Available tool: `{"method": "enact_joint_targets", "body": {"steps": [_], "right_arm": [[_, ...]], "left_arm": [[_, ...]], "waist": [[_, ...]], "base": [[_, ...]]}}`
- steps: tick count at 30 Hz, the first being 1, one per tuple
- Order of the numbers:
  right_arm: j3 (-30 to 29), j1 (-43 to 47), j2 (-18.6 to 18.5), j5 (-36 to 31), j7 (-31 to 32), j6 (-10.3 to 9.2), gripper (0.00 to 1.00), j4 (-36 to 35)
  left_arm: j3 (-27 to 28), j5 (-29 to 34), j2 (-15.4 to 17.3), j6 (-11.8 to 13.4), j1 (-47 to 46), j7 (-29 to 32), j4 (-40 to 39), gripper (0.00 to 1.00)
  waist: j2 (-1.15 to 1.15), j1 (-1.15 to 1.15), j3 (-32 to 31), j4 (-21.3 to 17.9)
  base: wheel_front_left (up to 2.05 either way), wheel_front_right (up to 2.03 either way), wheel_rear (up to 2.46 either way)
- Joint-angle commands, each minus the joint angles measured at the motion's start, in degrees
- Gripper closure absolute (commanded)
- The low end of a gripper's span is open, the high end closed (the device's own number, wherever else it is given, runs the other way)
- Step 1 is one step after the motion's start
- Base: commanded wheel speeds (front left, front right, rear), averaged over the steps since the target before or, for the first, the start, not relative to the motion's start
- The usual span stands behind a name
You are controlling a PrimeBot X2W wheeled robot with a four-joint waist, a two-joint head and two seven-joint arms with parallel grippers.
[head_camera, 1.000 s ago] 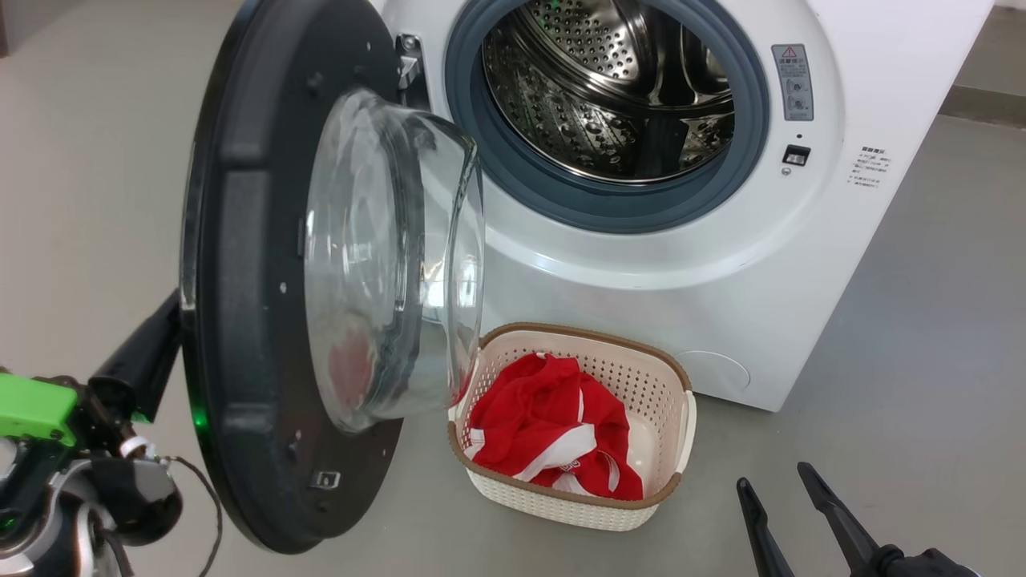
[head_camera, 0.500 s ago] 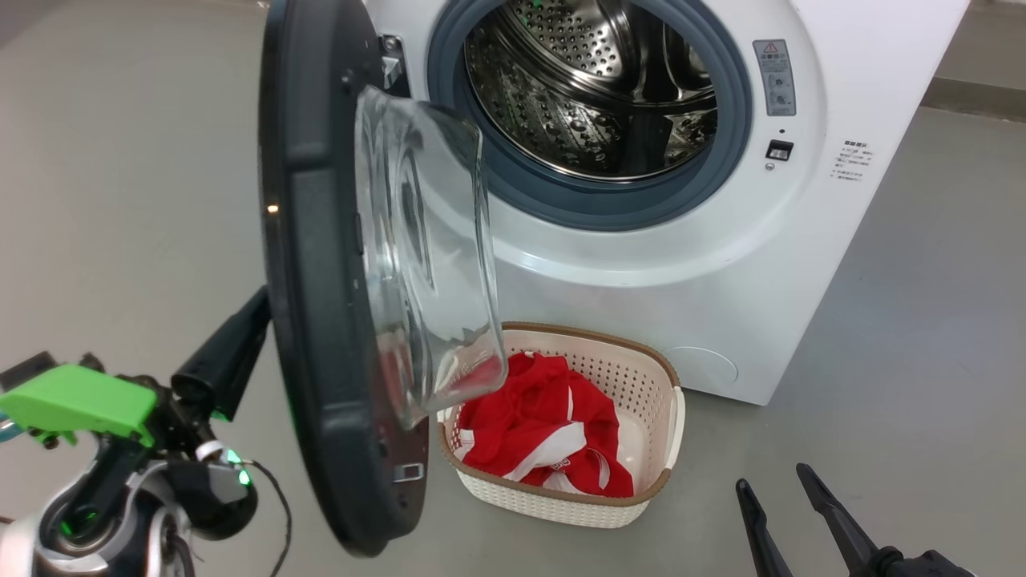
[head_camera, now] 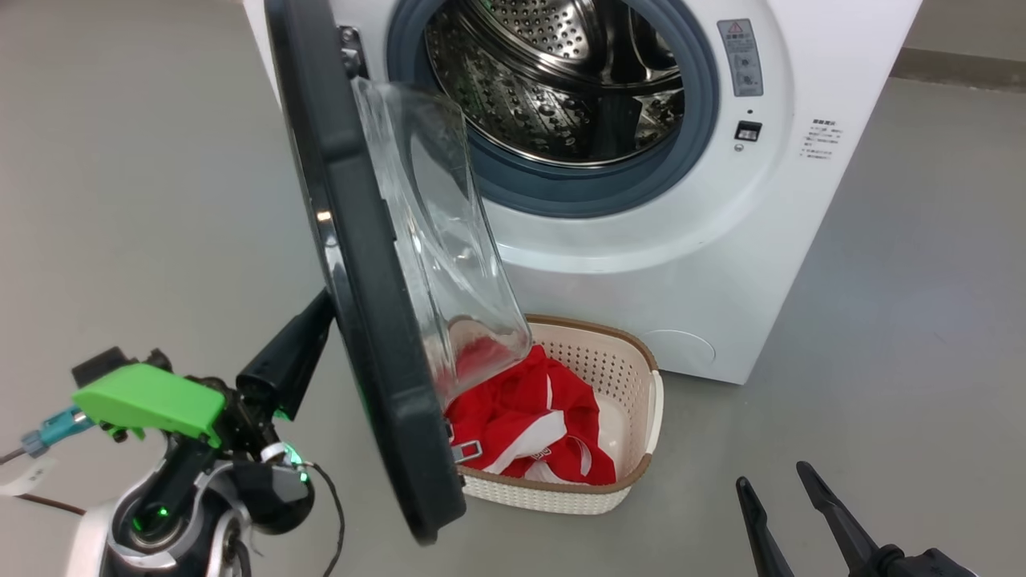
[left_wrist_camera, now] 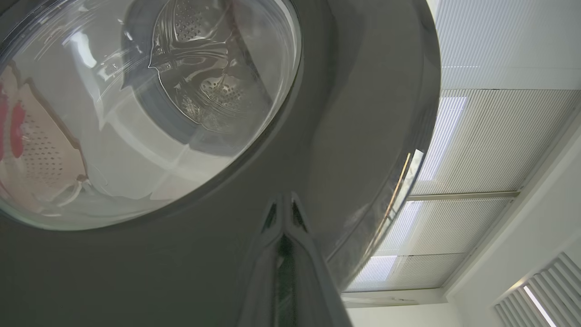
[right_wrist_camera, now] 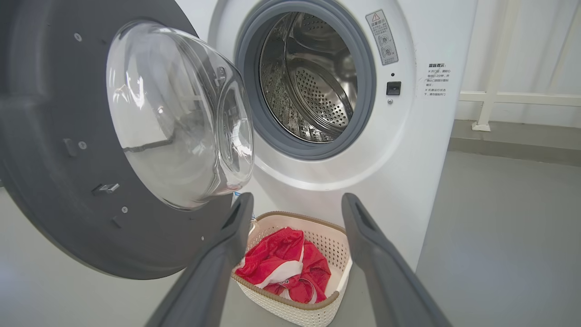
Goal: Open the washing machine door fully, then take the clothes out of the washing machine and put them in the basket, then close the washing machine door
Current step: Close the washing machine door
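The white washing machine (head_camera: pixel 721 240) stands with its steel drum (head_camera: pixel 553 88) showing nothing inside. The washing machine door (head_camera: pixel 361 280) stands about edge-on to me, half swung, its glass bowl hanging over the basket (head_camera: pixel 641 433). My left gripper (head_camera: pixel 321 308) is shut, and its tips (left_wrist_camera: pixel 283 213) rest against the dark outer face of the door (left_wrist_camera: pixel 354 113). The red and white clothes (head_camera: pixel 529 425) lie in the basket on the floor before the machine. Low at the right, my right gripper (head_camera: pixel 773 485) stands open and holds nothing. Between its fingers (right_wrist_camera: pixel 236 227) I see the basket (right_wrist_camera: pixel 336 254) and clothes (right_wrist_camera: pixel 281 268).
Grey floor (head_camera: pixel 882 361) spreads around the machine, with open room to its right and left. A white rail and a low ledge (right_wrist_camera: pixel 513 136) run along the wall behind the machine on the right. A thin cable (head_camera: pixel 333 513) loops by my left wrist.
The door has swung from wide open towards the machine, and my shut left gripper has moved right and forward against its outer face. The head view has shifted too. The right gripper has stayed put.
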Motion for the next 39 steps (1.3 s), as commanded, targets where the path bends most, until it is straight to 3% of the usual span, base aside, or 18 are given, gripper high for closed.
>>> {"method": "enact_joint_targets", "body": {"steps": [1, 14, 21, 39], "right_arm": [[1.45, -2.19, -0.51, -0.25, -0.35, 0.16, 0.0, -1.45], [1.26, -3.23, -0.51, -0.17, -0.44, 0.16, 0.0, -1.31], [1.53, -3.82, -0.51, -0.26, -0.35, 0.16, 0.0, -1.46], [1.43, -6.25, -0.51, -0.74, -0.78, 0.16, 0.0, -1.26]], "left_arm": [[0.41, -1.5, 0.7, -1.46, -2.17, -0.31, -0.85, 1.0], [-6.2, -9.58, 0.7, -6.28, -6.84, -7.27, 2.62, 1.0], [-8.76, -9.86, 0.7, -7.79, -9.23, -9.76, 5.72, 1.0], [-14.86, -16.07, 0.7, -14.82, -20.19, -16.49, 16.79, 1.0]], "waist": [[0.0, 0.0, 0.47, -0.62], [0.0, 0.0, 1.79, -3.64], [0.0, 0.0, 2.68, -4.88], [0.0, 0.0, 7.04, -10.38]], "base": [[0.0, 0.0, 0.0], [0.0, 0.0, 0.0], [0.0, 0.0, 0.0], [0.0, 0.0, 0.0]]}}
